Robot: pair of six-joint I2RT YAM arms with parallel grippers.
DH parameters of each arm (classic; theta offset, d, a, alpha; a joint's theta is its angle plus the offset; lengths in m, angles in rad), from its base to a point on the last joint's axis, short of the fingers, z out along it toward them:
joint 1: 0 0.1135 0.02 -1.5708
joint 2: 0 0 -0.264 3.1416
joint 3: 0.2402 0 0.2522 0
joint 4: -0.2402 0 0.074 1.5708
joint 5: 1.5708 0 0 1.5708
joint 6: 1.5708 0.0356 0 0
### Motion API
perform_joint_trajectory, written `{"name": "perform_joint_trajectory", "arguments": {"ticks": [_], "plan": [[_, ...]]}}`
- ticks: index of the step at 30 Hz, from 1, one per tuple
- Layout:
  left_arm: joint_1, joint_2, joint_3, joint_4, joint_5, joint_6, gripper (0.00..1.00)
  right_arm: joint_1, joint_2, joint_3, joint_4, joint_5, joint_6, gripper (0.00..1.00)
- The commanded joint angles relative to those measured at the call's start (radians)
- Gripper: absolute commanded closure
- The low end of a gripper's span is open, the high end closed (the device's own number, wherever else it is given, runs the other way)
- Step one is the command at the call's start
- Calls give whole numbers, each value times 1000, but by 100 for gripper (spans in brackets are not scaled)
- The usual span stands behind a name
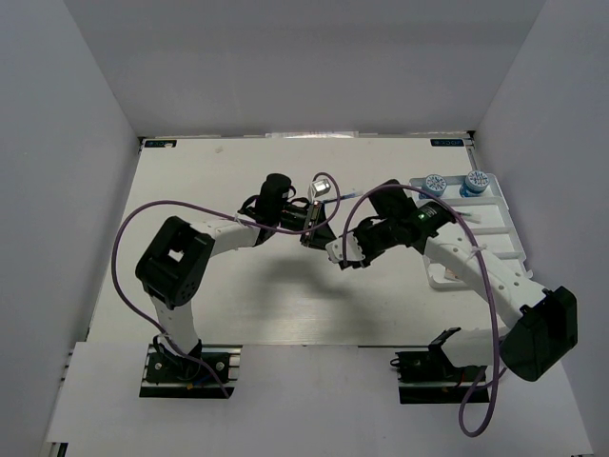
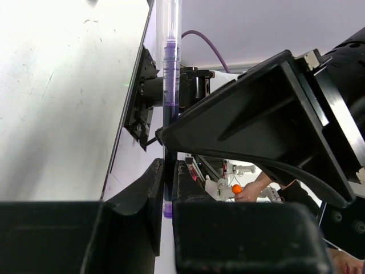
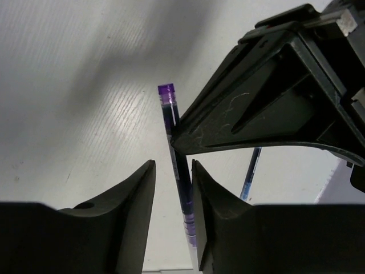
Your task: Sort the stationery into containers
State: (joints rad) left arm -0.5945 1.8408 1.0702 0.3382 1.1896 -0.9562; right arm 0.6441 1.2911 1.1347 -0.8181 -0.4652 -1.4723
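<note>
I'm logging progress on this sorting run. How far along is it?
Done: the white tray has two round blue-topped items at its far end. In hand: the left tool grips a purple pen above the table, with the right tool open around it, seemingly a handover. Left: that pen and a blue pen lying on the table.

Bright, even overhead light; soft shadows on the pale table (image 1: 190,171); wrist-view foregrounds dark, slightly blurred.
</note>
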Motion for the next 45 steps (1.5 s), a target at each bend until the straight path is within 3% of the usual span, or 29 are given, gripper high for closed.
{"name": "perform_joint_trajectory", "arguments": {"ticks": [1, 5, 6, 8, 9, 12, 16, 18, 20, 24, 25, 34, 45], "plan": [[2, -68, -13, 38, 27, -12, 100, 8, 2, 7, 42, 16, 15, 64], [2, -77, -18, 38, 25, -10, 100, 6, -6, -19, 79, 30, 24, 78], [12, -78, -19, 29, 21, -9, 95, 8, -12, -21, 79, 43, 24, 84], [12, -86, -19, 12, 2, 3, 69, 3, -22, -27, 82, 54, 24, 90], [22, -89, -16, -7, -10, 17, 39, 2, -29, -35, 82, 75, 18, 92], [54, -92, 11, -88, -41, 77, 12, -7, -55, -64, 83, 109, 21, 99], [133, -91, 71, -178, -88, 163, 9, -38, -88, -96, 88, 143, 6, 100], [156, -91, 140, -319, -181, 239, 8, -90, -82, -90, 94, 155, -19, 100], [168, -94, 196, -465, -255, 365, 7, -175, -47, -67, 94, 165, -40, 100], [153, -113, 224, -571, -344, 551, 4, -351, 86, 80, 56, 155, -106, 100], [153, -130, 215, -577, -376, 583, 4, -442, 147, 101, 44, 155, -150, 100], [144, -158, 171, -608, -444, 675, 5, -753, 336, 226, 22, 188, -378, 100], [134, -95, 224, -625, -479, 679, 6, -843, 451, 261, 45, 203, -467, 100]]}}
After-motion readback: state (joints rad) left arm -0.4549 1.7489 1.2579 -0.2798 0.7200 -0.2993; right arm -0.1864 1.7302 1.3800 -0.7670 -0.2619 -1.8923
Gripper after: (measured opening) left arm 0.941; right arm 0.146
